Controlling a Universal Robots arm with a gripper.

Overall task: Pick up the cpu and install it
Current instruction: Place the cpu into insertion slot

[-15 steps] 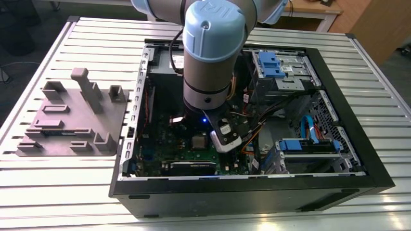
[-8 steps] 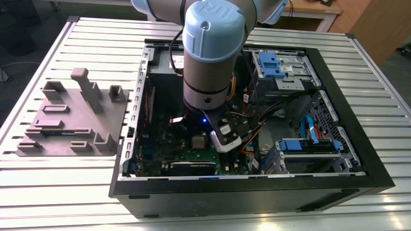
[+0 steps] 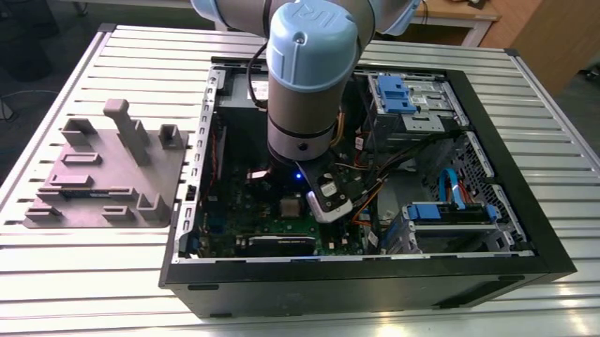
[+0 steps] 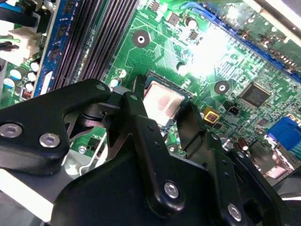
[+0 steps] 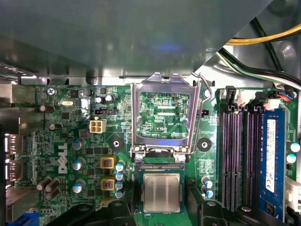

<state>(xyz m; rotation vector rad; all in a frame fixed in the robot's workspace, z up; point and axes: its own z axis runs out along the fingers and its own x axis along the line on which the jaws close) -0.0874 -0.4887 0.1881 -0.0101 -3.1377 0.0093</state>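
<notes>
My gripper has its fingers spread, pinching nothing — the cpu lies flat in the motherboard socket directly between them, just beside the opened load plate.

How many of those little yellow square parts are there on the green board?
2. In the first wrist view both stand on the motherboard near the cpu: one yellow square, and a second yellow square right next to it. Others may be hidden.
</notes>
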